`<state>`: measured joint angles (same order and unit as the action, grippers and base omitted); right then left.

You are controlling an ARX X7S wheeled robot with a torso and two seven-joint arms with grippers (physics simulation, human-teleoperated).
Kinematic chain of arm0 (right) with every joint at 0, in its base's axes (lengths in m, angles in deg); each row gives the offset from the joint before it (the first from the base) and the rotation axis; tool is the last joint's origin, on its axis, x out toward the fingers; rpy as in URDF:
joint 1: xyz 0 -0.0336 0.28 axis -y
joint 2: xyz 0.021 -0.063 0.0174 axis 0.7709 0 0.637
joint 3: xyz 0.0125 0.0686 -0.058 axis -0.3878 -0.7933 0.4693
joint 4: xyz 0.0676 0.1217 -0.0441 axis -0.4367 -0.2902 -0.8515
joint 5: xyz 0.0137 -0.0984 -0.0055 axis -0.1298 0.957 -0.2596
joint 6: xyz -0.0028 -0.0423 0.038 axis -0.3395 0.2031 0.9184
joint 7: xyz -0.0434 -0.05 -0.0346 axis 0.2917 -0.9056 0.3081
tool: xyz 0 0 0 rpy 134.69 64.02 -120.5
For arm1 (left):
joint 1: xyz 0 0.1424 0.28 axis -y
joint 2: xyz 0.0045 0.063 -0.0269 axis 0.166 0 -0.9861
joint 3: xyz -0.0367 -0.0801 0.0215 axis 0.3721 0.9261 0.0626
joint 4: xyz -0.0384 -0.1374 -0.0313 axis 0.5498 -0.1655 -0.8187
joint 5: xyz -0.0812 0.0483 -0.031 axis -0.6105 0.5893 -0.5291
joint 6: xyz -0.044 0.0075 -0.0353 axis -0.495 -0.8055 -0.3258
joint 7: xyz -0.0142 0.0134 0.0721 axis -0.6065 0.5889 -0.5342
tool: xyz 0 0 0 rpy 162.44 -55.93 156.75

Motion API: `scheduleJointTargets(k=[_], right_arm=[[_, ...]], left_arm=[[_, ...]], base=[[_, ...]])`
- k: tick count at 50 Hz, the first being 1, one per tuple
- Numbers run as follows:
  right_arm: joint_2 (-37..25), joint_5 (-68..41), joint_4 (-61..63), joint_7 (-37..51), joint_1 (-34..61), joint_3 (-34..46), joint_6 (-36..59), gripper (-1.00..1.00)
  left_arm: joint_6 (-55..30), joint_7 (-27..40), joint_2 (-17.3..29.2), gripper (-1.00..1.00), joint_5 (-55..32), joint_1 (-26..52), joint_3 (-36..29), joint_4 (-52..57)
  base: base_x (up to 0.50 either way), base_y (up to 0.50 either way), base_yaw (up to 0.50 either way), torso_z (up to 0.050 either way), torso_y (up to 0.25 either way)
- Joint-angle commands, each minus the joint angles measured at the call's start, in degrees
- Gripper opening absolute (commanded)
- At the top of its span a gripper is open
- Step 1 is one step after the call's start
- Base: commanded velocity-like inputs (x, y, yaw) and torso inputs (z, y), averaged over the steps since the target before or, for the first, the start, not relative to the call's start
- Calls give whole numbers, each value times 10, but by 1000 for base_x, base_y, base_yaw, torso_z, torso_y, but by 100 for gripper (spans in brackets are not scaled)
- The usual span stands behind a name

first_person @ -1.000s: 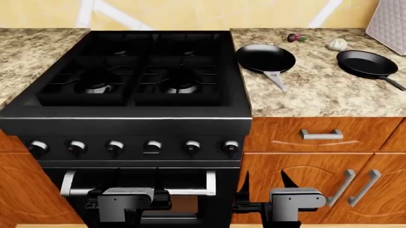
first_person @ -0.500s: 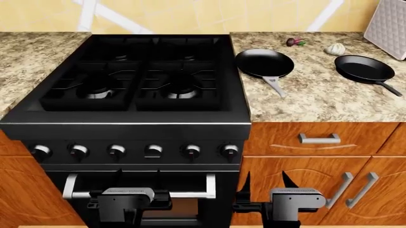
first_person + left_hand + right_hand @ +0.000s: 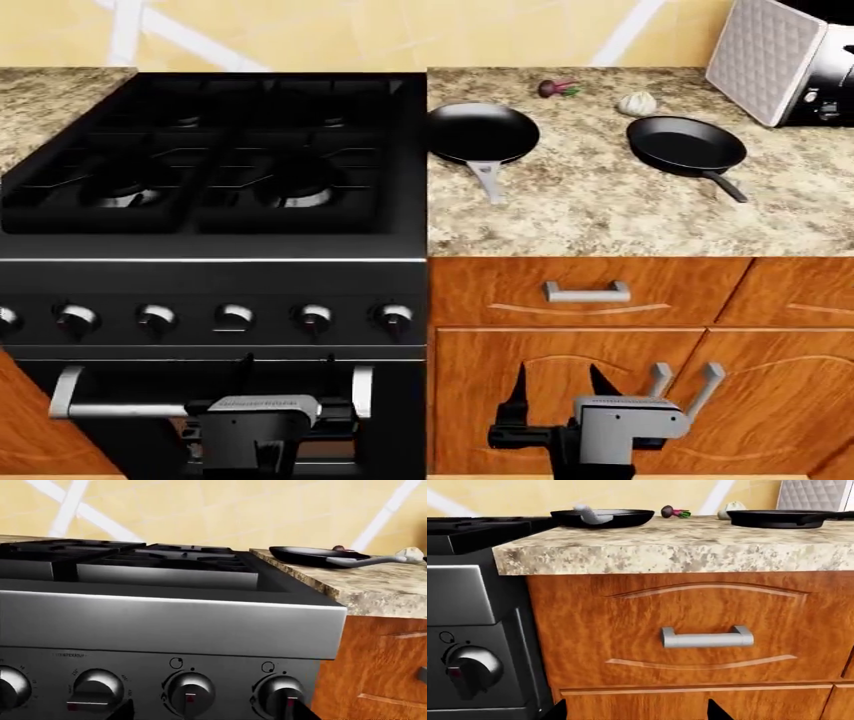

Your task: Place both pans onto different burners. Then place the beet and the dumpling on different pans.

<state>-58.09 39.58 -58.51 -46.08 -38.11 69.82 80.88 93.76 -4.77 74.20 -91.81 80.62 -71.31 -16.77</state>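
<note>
Found both pans on desk [image 3: 587,215] right of stove [image 3: 214,150]: silver-handled pan [image 3: 483,132], black-handled pan [image 3: 686,144]. Judged rigid, fairly heavy; best gripped at handle. Beet [image 3: 557,88], dumpling [image 3: 638,103] behind, light. Left end effector [image 3: 287,375], right end effector [image 3: 555,382] low, spread, empty.

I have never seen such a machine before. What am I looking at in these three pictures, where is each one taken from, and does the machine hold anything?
This is a simulated robot with two arms, standing before a kitchen counter. The head view looks down from the robot's head: the left gripper and the right gripper hang low before the oven and the cupboards, both open and empty. The other two pictures come from cameras near each gripper, looking level at the stove front and the drawer.

On the counter beside the black stove lie a pan with a silver handle, a pan with a black handle, a small beet and a dumpling. A white quilted appliance stands at the back right.
</note>
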Motion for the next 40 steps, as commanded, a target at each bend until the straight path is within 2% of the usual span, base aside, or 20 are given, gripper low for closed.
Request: scheduleJointTargets(k=[1, 40], right_arm=[[-5, -13, -5, 4, 1, 6, -2, 100], [-21, -30, -7, 25, 7, 25, 0, 100]], left_arm=[[4, 5, 5, 100, -6, -1, -8, -1], [-16, 23, 25, 100, -37, 3, -18, 18]], base=[[0, -500, 0, 0, 0], [0, -500, 0, 0, 0]])
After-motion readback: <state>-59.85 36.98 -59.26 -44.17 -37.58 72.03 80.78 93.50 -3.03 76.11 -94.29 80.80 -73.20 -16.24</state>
